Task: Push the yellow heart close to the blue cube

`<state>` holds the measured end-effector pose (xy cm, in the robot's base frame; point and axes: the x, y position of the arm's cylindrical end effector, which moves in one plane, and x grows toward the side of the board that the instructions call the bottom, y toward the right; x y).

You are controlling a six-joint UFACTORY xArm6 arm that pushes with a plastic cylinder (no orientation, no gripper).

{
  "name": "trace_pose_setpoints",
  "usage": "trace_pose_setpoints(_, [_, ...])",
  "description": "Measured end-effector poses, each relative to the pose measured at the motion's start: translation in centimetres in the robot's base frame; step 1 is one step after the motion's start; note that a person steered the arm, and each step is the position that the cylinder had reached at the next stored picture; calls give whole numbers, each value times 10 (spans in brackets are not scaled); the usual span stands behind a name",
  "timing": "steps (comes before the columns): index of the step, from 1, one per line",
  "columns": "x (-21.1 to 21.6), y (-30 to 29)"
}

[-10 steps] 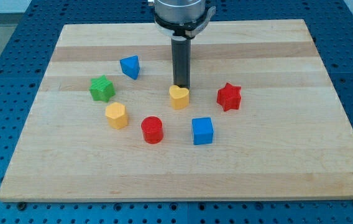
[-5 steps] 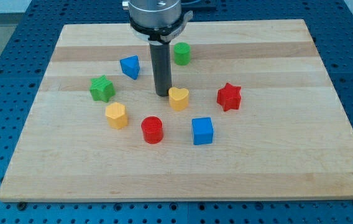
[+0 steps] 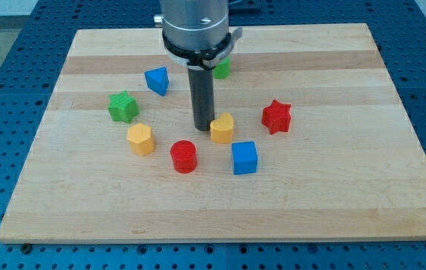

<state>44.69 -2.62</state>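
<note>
Rod-ended and without any gripper, the arm has no jaws to stand apart or together; the tip [image 3: 202, 129] rests on the wooden board [image 3: 333, 195], touching or just beside the yellow heart [image 3: 223, 128] on that block's left in the view. The yellow heart sits near the middle of the board, just up and to the view's left of the blue cube [image 3: 244, 157], close to it but with a narrow gap between them. A red cylinder [image 3: 184, 156] lies to the view's left of the blue cube. A yellow hexagonal block [image 3: 140, 139] sits further left, with a green star [image 3: 123, 106] above it. A blue wedge-like block [image 3: 157, 79] lies near the view's upper left of the rod. A red star [image 3: 277, 116] stands to the view's right of the heart. A green block [image 3: 222, 69] shows partly behind the arm's housing, its shape unclear.
</note>
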Motion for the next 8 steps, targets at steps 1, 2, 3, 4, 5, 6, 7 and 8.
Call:
trace_pose_setpoints(1, [1, 21])
trace_pose_setpoints(2, [1, 43])
trace_pose_setpoints(3, [1, 62])
trace_pose_setpoints(4, [1, 71])
trace_pose_setpoints(5, [-7, 68])
trace_pose_setpoints(6, [-28, 68])
trace_pose_setpoints(7, [-35, 68])
trace_pose_setpoints(8, [-35, 75])
